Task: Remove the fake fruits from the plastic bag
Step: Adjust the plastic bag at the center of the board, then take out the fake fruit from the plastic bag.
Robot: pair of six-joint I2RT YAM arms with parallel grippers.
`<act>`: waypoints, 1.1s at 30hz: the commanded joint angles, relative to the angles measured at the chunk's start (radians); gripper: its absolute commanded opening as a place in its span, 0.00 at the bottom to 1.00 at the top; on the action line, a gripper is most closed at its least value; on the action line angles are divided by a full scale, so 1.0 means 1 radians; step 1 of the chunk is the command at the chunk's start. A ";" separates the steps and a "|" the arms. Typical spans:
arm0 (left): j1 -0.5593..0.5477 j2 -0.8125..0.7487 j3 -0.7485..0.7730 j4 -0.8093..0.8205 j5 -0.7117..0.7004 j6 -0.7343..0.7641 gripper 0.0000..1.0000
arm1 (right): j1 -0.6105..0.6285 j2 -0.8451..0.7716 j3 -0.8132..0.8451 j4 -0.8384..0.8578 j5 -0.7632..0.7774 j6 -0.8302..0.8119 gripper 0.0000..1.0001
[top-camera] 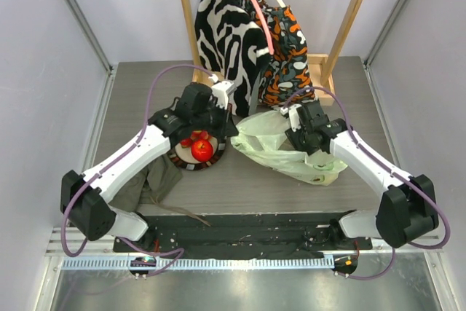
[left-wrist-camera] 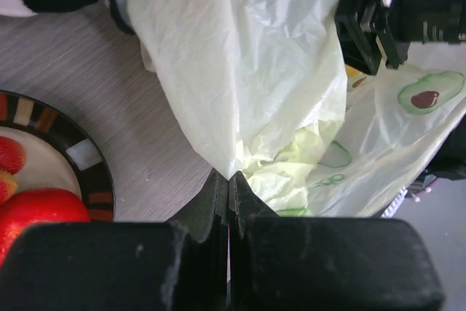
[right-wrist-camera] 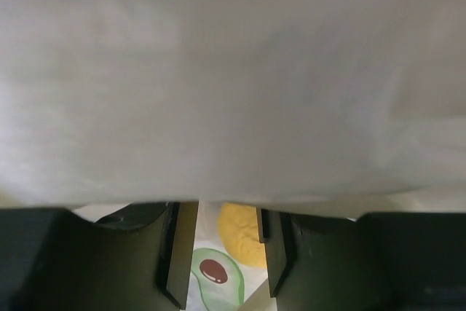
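Two arms angle inward, left jaws pinching the plastic bag (top-camera: pixel 273 147).

In the right wrist view the thin pale-green plastic bag (right-wrist-camera: pixel 233 71) is blurred, and the yellow dimpled fake fruit (right-wrist-camera: pixel 234 237) is half hidden behind it

Thin crinkly translucent plastic bag (left-wrist-camera: pixel 247 71); glossy plastic apple (top-camera: pixel 202 150); matt wood-grain table (top-camera: pixel 240 187).
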 commanded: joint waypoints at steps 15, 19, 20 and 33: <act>-0.006 0.074 -0.032 0.091 0.013 0.058 0.07 | 0.022 0.293 0.268 0.243 -0.097 0.042 0.60; -0.006 0.095 -0.017 0.125 0.015 0.041 0.21 | 0.025 0.335 0.285 0.323 -0.082 0.074 0.66; -0.006 0.100 -0.012 0.128 0.016 0.036 0.24 | 0.028 0.362 0.290 0.332 -0.068 0.085 0.66; -0.006 0.114 -0.021 0.140 0.035 0.038 0.25 | 0.054 0.579 0.451 0.311 -0.053 0.146 0.80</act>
